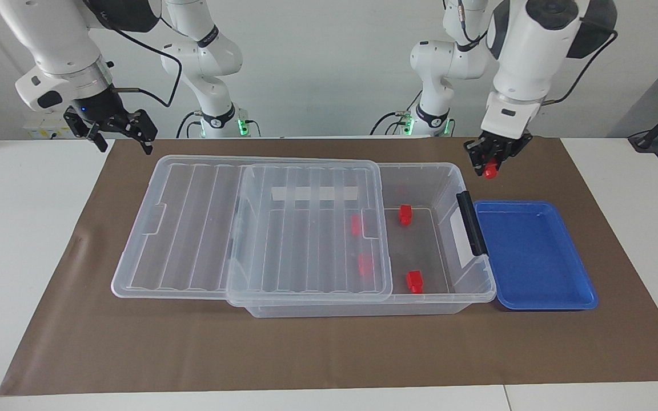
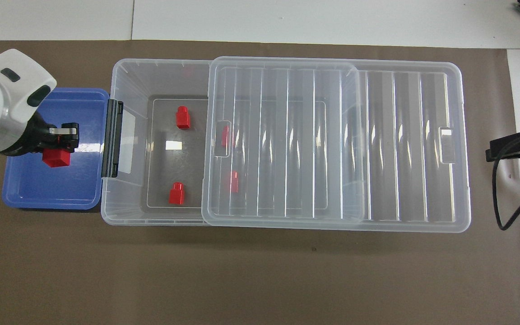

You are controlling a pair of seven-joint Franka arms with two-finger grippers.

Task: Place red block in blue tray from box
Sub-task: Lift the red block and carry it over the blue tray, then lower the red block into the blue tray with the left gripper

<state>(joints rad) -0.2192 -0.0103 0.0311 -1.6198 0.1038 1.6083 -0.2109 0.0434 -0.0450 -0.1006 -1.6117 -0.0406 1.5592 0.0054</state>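
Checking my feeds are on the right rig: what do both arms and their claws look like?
The left arm and the right arm are glossy white rounded segments with dark grey joint caps and black cables looped outside. Each ends in a small black two-finger claw: the left claw, the right claw. A silver wrist ring and a dark oval button show above the right claw.

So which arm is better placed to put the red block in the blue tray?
Left. Its gripper already grips the red block over the blue tray; the right gripper waits at the table's right-arm end.
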